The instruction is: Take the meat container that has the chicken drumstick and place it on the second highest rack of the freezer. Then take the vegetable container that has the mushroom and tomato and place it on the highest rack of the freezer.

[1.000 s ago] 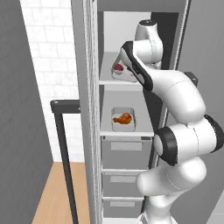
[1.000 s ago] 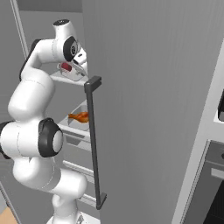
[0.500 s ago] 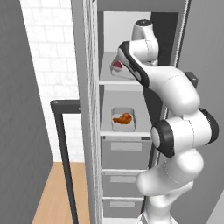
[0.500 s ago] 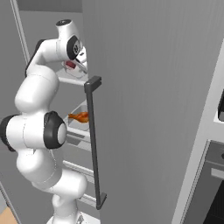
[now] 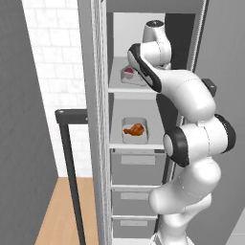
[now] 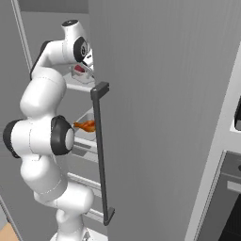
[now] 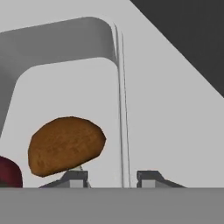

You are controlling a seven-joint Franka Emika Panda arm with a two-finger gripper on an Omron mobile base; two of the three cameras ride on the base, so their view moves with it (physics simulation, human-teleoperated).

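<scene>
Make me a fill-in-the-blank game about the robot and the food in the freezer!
1. The chicken drumstick lies in a white container on the rack just ______ the one the hand reaches to.
2. In the hand view, the brown thing beside the gripper is a ______.
3. The container wall runs up between the two ______ of the gripper.
4. The tall dark bar on the freezer door is its ______.

Missing words: below; mushroom; fingertips; handle
</scene>
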